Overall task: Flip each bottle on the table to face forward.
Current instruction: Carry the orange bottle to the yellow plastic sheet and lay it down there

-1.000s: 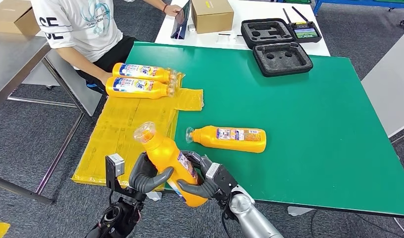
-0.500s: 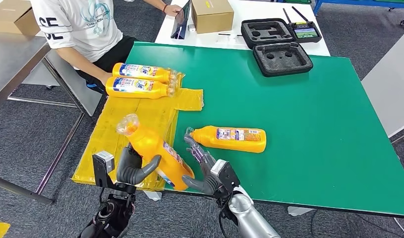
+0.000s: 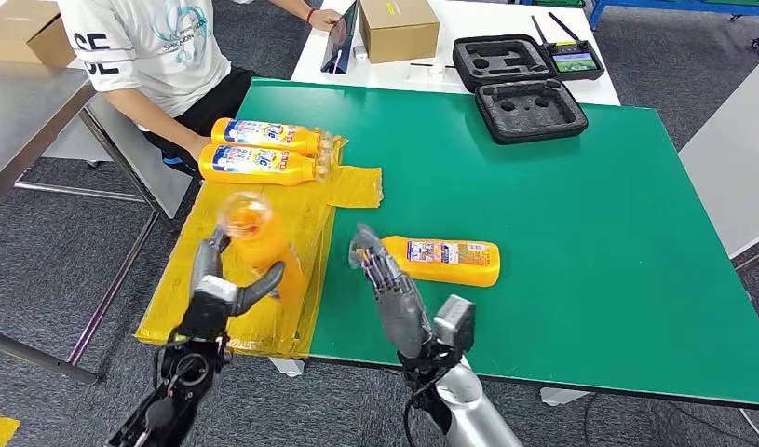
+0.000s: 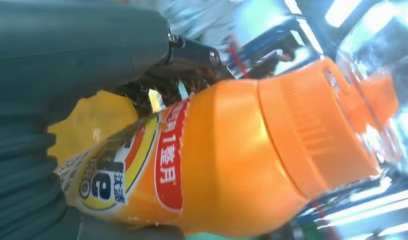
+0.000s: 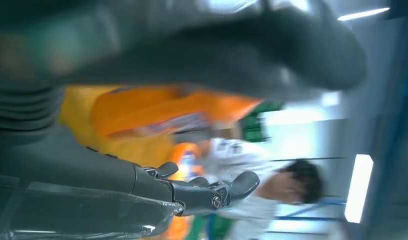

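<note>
the left robot hand point(image 3: 228, 284) now grips the orange bottle point(image 3: 257, 244) alone, fingers and thumb wrapped round its body, and has carried it out to the left, over the yellow sheet point(image 3: 217, 244) at the tabletop's point(image 3: 580, 242) left edge. the bottle stands more upright than half a second ago, clear cap pointing toward the camera and blurred. in the left wrist view the bottle point(image 4: 232, 155) lies in the palm with its label partly showing. the right robot hand point(image 3: 391, 291), which a second ago helped hold that bottle, has let go and swung toward the middle; its fingers are stretched out and apart, holding nothing, tips over the cap end of the second bottle point(image 3: 440, 261) lying on its side on the green tabletop as the head view looks down on it; i cannot tell how far above it they are, or whether they touch. that bottle has not moved. two more bottles point(image 3: 261, 151) stay lying side by side at the far end of the yellow sheet, beside a seated person point(image 3: 152, 51).
</note>
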